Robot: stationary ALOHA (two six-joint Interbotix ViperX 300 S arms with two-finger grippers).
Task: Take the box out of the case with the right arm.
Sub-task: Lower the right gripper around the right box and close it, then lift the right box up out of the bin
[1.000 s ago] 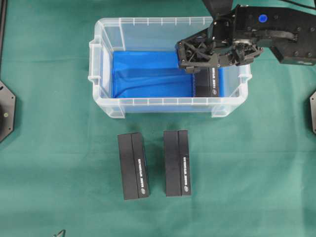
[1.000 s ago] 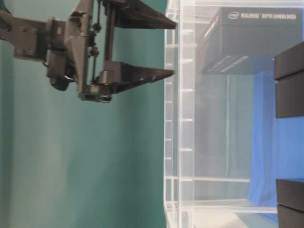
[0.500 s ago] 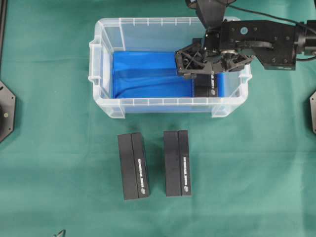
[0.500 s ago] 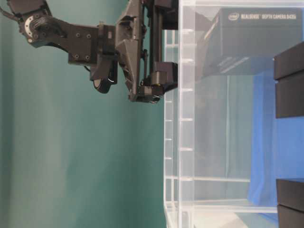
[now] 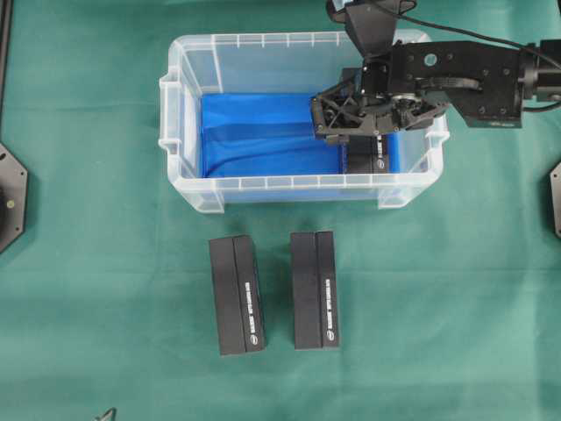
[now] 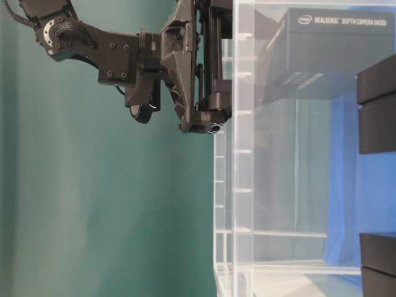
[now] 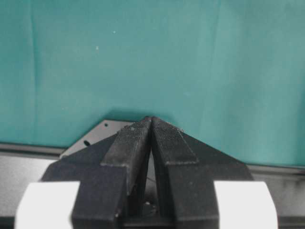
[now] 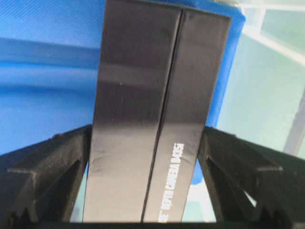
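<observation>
Nearest in the overhead view, two black boxes (image 5: pixel 237 295) and (image 5: pixel 315 289) lie side by side, apart, on the green cloth (image 5: pixel 88 298). Beyond them stands the case (image 5: pixel 188 189), its floor bright blue. At its right end lies the black camera box (image 8: pixel 152 119) (white lettering along one side). The right gripper (image 8: pixel 147 186) is down inside the case, jaws spread wide either side of the box; contact cannot be told. The left gripper (image 7: pixel 151 138) has its fingers pressed together on nothing.
</observation>
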